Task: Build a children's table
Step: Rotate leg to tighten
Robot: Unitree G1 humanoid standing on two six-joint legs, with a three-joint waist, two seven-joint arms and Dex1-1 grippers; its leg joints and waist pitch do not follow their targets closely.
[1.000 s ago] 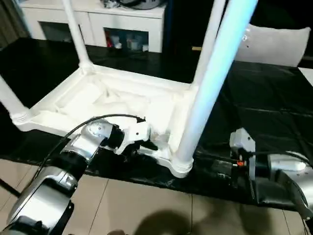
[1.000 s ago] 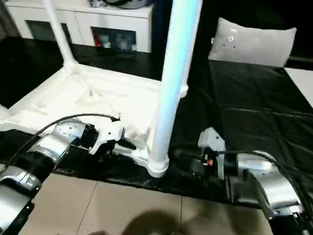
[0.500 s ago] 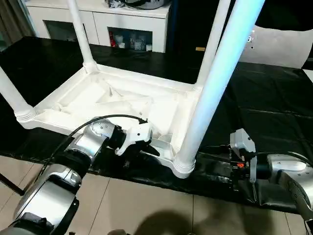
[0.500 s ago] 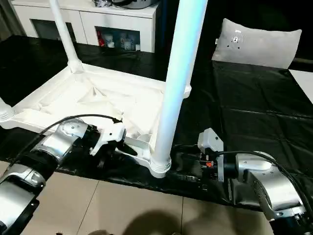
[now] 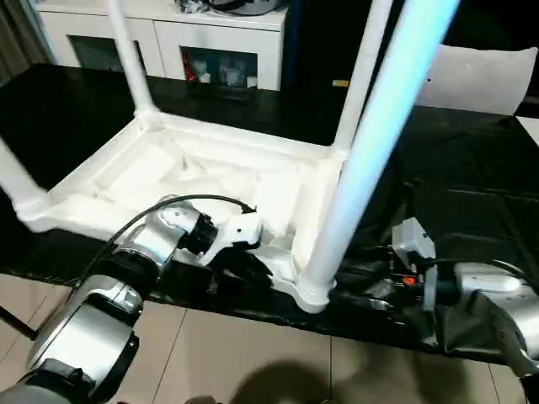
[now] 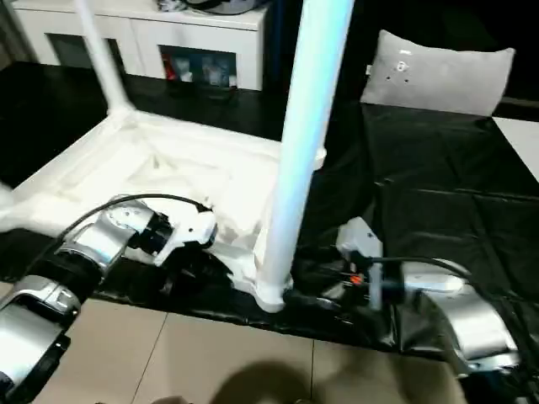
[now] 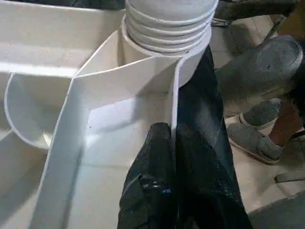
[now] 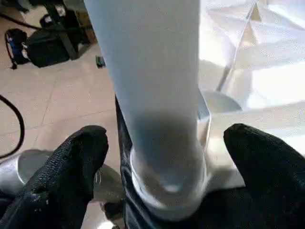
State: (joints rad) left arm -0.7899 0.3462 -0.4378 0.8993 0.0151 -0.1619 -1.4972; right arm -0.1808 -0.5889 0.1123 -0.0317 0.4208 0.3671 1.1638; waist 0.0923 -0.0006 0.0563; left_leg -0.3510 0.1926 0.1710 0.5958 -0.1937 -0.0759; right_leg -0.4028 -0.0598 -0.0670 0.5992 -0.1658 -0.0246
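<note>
OBJECT: white plastic ribbed tabletop (image 5: 210, 181), inverted, legs up | HANDLING: judged light, stiff, slippery | LEFT end effector (image 7: 171, 138): pinched closed on rim wall beside corner socket | RIGHT end effector (image 8: 164, 157): spread wide, straddling tapered white tube leg (image 8: 152, 76) at base | GRIP: rim, flared leg end.

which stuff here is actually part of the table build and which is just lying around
Part of the job:
- upturned white tabletop
- four white legs standing in its corner sockets, e.g. the near leg
- left gripper, shut on the tabletop's rim
- right gripper, open around the near leg

Just lying about:
- white cabinet
- grey cushion
- black sheet
</note>
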